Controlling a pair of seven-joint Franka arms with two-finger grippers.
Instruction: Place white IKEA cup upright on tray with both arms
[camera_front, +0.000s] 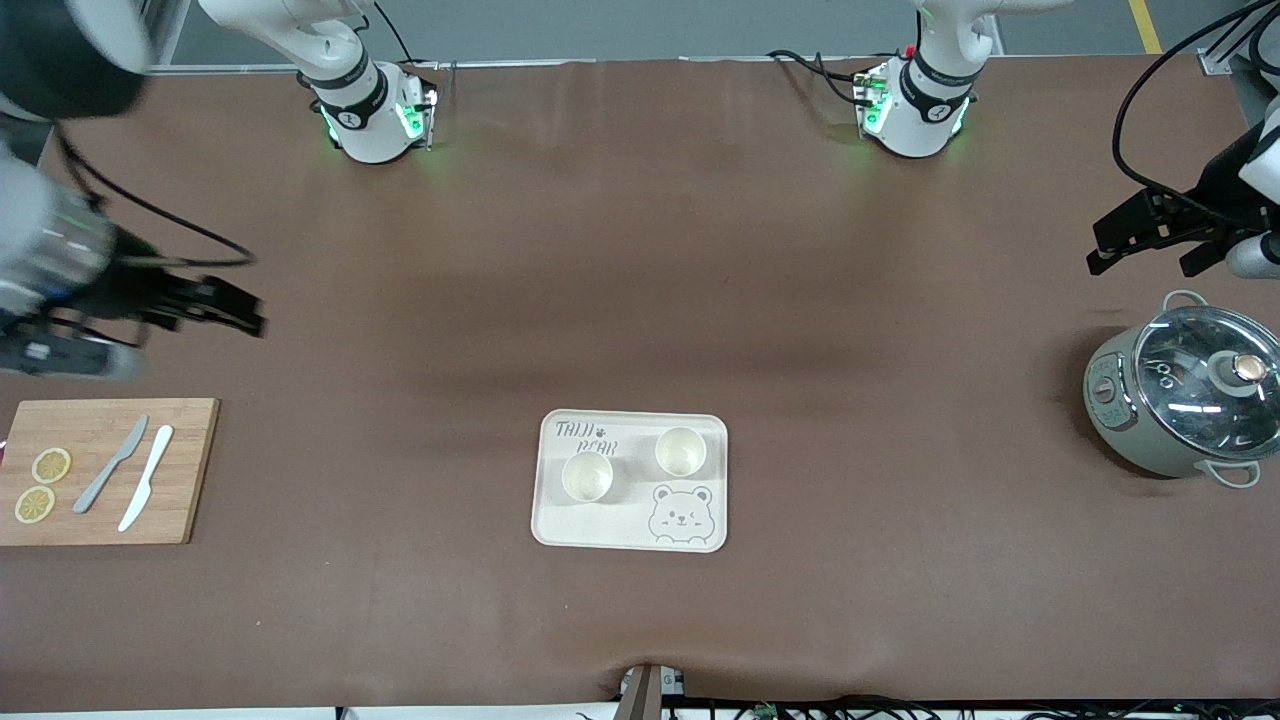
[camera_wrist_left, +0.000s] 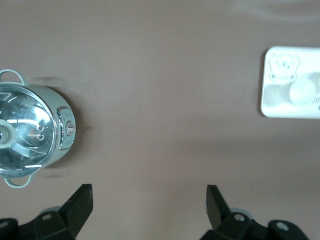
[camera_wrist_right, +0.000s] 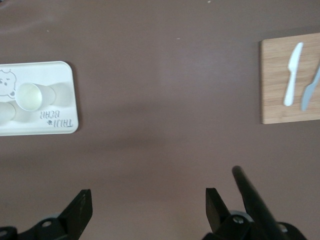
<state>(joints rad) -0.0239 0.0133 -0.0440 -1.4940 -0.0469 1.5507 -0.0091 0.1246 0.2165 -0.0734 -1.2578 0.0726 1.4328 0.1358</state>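
While both sets of fingers are standing wide apart and holding nothing, the left gripper is hanging over bare table near the pot, and the right gripper is hovering near the board. Two cups are sitting upright on the tray. Judging by this, the placing is looking finished, so both arms are best kept well clear.
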